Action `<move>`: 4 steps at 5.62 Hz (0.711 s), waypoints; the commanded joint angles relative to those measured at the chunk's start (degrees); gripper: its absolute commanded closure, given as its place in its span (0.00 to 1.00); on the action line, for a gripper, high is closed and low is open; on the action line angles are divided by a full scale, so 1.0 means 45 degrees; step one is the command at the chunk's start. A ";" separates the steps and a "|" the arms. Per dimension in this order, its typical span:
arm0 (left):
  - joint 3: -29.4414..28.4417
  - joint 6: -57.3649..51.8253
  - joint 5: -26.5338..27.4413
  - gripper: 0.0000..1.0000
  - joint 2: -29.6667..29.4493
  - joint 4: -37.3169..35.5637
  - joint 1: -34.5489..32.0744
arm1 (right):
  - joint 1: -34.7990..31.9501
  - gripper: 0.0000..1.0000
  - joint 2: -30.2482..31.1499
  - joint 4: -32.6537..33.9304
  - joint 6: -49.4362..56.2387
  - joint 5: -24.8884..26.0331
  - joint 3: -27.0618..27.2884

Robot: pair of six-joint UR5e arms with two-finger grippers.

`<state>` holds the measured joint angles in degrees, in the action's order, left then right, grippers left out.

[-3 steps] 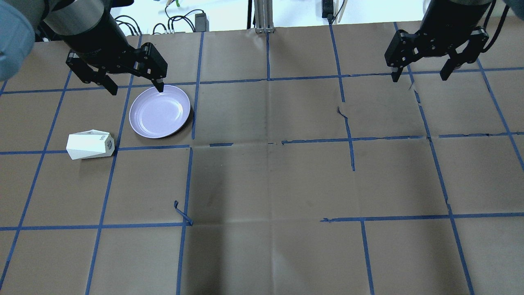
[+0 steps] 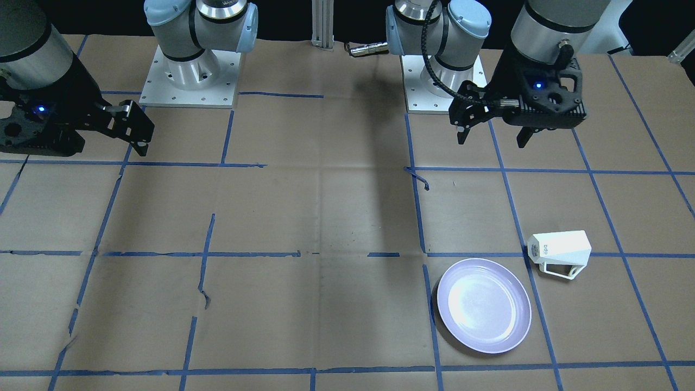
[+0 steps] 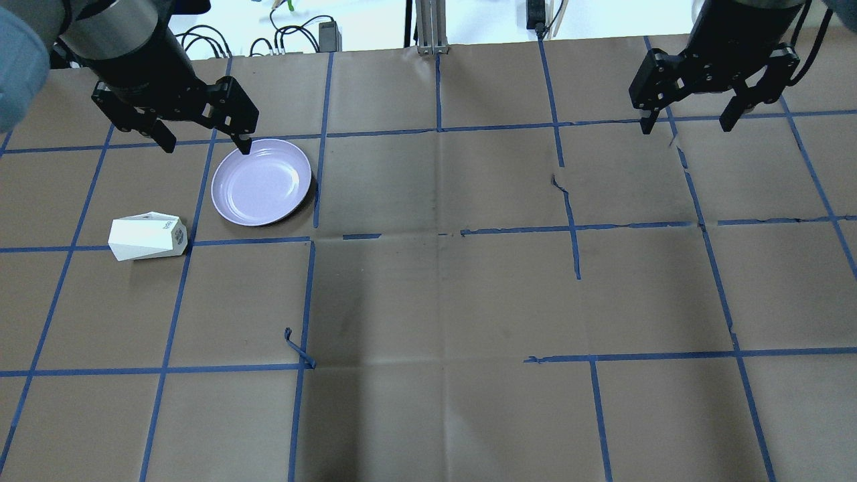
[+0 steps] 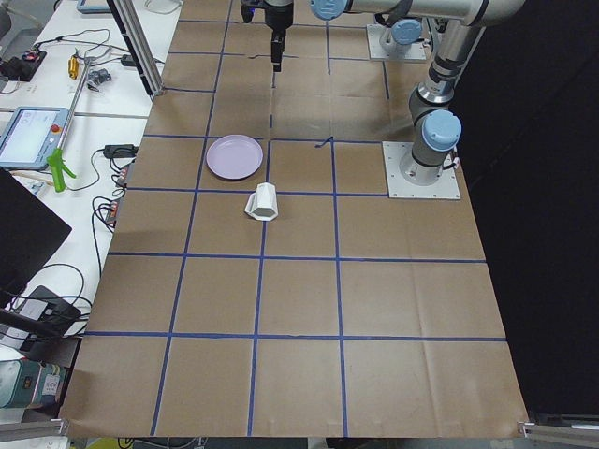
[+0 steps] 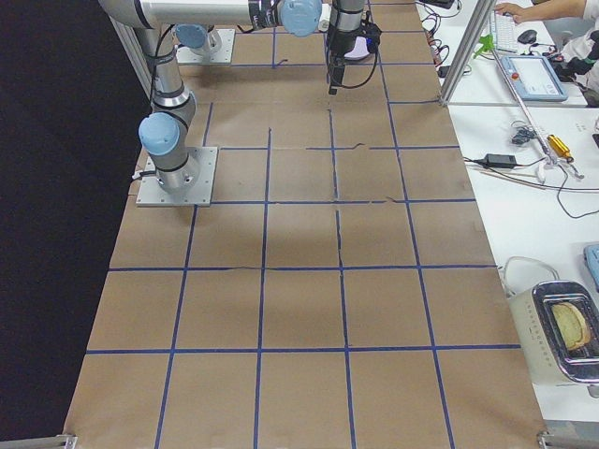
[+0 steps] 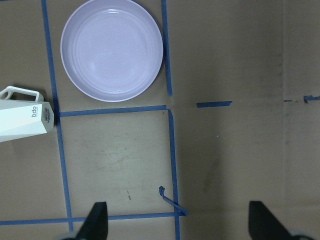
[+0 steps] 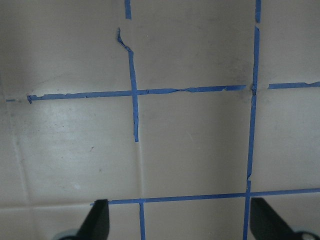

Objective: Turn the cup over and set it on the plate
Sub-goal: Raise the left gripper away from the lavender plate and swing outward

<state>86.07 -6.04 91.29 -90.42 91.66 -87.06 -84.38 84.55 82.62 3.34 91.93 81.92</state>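
The white faceted cup [image 3: 146, 235] lies on its side on the table, its base with dark lettering toward the plate and its handle on the far side [image 2: 559, 251]. The round pale lavender plate [image 3: 261, 182] sits empty just right of it in the overhead view. My left gripper [image 3: 205, 146] hangs open and empty high up on my side of the plate, clear of both. The left wrist view shows the plate [image 6: 112, 49] and the cup [image 6: 22, 120] below the spread fingers [image 6: 97, 220]. My right gripper [image 3: 685, 127] hangs open and empty at the far right, over bare paper.
Brown paper with a blue tape grid covers the table [image 3: 442, 281]. A loose curl of tape [image 3: 298, 348] sticks up near the middle left. The two arm bases [image 2: 187, 70] [image 2: 440, 70] stand at the robot's edge. Cables [image 3: 294, 33] lie beyond the far edge.
My left gripper has moved a little to the left in the overhead view, still open. The right arm, cup and plate have not moved.
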 commanded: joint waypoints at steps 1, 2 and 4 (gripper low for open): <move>0.0052 -0.2909 0.0005 0.02 0.0403 0.0331 0.2241 | 0.0000 0.00 0.0000 0.0000 0.0000 0.0000 0.0000; 0.0033 -0.4927 -0.0014 0.02 0.0463 0.0682 0.4132 | 0.0000 0.00 0.0000 0.0000 0.0000 0.0000 0.0000; -0.0006 -0.9691 -0.0846 0.02 -0.0390 0.0666 0.8272 | 0.0000 0.00 0.0000 0.0000 0.0000 0.0000 0.0000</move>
<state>86.12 -39.98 89.89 -90.20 94.62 -58.36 -84.38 84.55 82.62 3.34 91.93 81.91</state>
